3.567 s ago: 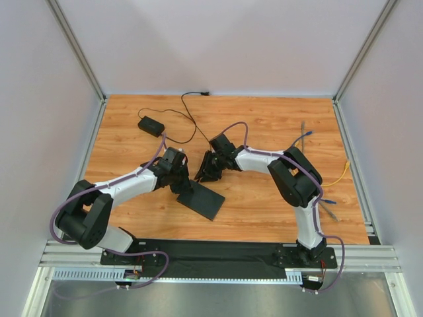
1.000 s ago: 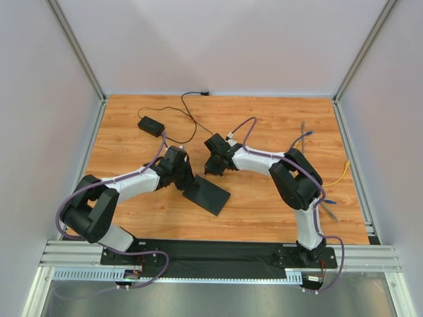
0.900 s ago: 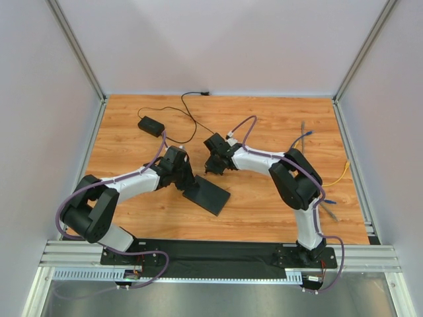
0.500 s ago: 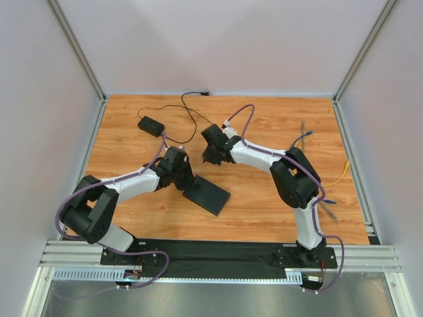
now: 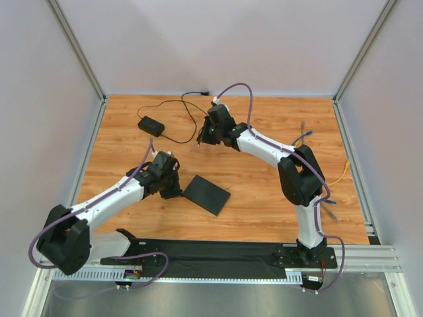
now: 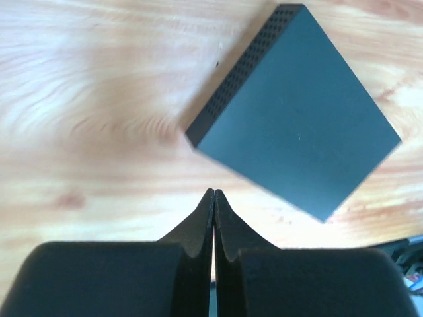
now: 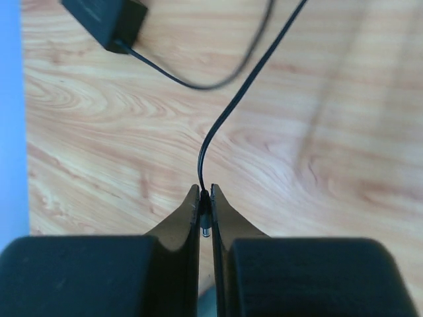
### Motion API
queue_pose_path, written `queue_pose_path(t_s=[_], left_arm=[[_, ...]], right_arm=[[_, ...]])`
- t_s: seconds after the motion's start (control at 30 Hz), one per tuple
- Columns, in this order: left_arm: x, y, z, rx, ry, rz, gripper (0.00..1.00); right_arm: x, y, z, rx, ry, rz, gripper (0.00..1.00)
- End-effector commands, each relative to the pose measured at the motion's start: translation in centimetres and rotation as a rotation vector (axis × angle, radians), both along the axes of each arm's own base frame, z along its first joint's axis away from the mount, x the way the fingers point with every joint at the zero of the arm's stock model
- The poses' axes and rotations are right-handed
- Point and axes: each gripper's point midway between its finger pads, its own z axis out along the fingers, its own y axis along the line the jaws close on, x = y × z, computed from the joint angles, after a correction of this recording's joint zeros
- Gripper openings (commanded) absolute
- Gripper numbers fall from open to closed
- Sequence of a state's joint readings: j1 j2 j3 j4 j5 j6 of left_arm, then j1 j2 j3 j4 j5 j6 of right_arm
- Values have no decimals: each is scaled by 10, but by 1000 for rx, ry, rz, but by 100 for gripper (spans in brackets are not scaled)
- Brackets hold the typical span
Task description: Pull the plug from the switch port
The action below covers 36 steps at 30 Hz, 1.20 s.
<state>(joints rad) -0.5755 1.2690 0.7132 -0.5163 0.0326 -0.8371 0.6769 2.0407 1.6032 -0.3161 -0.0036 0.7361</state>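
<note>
Right pincer (image 7: 205,193) is pinched nearly closed on the plug (image 7: 205,224), whose small dark barrel tip shows between the tips. Thin black cable (image 7: 228,112) trails off toward the adapter brick (image 7: 106,16). Plug sits far from the switch (image 6: 304,125), so it looks unplugged. Switch lies flat on the worktop (image 5: 264,132). Left pincer (image 6: 213,198) is fully closed, empty, just short of the switch's corner.

Plug is probably light, rigid and slick: grip the barrel, not the limp cable. Switch looks light and smooth and would likely slide; press down on its top.
</note>
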Motion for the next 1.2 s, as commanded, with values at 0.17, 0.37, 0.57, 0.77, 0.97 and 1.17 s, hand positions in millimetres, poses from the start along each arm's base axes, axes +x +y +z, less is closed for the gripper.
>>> queue_pose_path(t_s=[0.17,0.37,0.57,0.77,0.97,1.17], left_arm=[[-11,24,88,-19,-221,-30,0],[-32,35,99,-48,-264,-48,0],[-44,33,95,-111,-269,-58,0],[-48,30,89,-116,-246,-75,0],[-52,31,86,-125,-241,-75,0],[-58,33,87,-132,-231,-75,0]], right_arm=[[62,48,19,100,-157,104,0],[110,47,7,57,-222,-63,1],[123,63,-26,32,-172,-44,4],[117,64,-47,20,-114,-72,14],[108,72,-34,2,-137,16,55],[97,67,6,-34,-166,76,68]])
